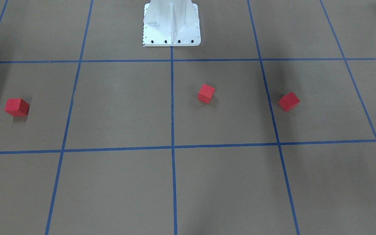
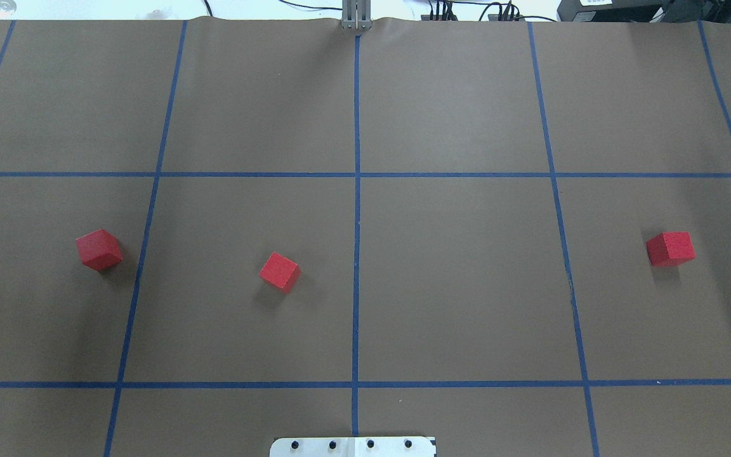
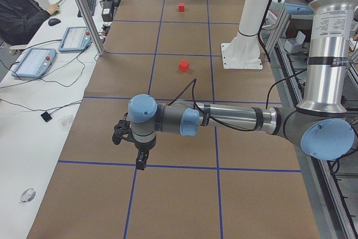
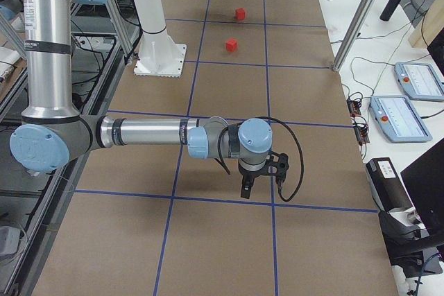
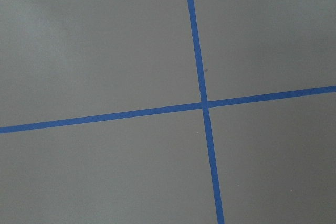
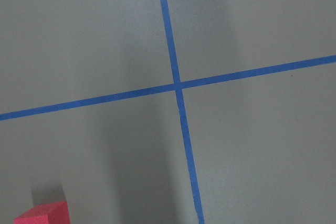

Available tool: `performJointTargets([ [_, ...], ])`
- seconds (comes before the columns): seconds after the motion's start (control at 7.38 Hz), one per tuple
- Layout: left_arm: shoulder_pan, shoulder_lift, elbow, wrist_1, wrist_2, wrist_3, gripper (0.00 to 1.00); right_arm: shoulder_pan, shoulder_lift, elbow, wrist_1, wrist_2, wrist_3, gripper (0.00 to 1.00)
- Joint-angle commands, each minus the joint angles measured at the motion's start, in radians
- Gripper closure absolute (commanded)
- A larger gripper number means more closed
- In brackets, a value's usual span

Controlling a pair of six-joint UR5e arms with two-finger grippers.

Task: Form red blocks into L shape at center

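Right wrist-mounted view crops one red block (image 6: pixel 44 214) at bottom.

Three red blocks (image 2: pixel 99 250) (image 2: pixel 280 271) (image 2: pixel 671 248); two robot arms (image 3: pixel 235 118) (image 4: pixel 146 132); two pendants (image 3: pixel 33 61) (image 3: pixel 74 38); one person (image 3: pixel 19 15).

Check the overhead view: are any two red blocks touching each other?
No, the three red blocks lie well apart, two left of the middle tape line and one far to its right.

All in one grid row, seen from overhead: left block (image 2: pixel 99 250) just left of a tape line (image 2: pixel 137 285); mid block (image 2: pixel 280 271) in next sq, left of middle tape line (image 2: pixel 356 266); right block (image 2: pixel 670 248) far right (well apart from both others).
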Motion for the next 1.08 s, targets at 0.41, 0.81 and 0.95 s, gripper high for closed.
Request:
performJointTargets([
  [0.41,0.002,-0.019,0.008,0.0,-0.004,-0.012,0.0,-0.002,0.003,0.015,-0.01,-0.004,-0.004,0.01],
  [0.81,0.098,-0.161,-0.033,-0.029,-0.003,-0.269,0.0,-0.002,0.018,0.021,-0.01,-0.004,-0.002,0.01],
  [0.95,0.196,-0.2,-0.082,-0.031,-0.001,-0.408,0.0,-0.004,0.018,0.023,-0.007,-0.004,-0.002,0.01],
])
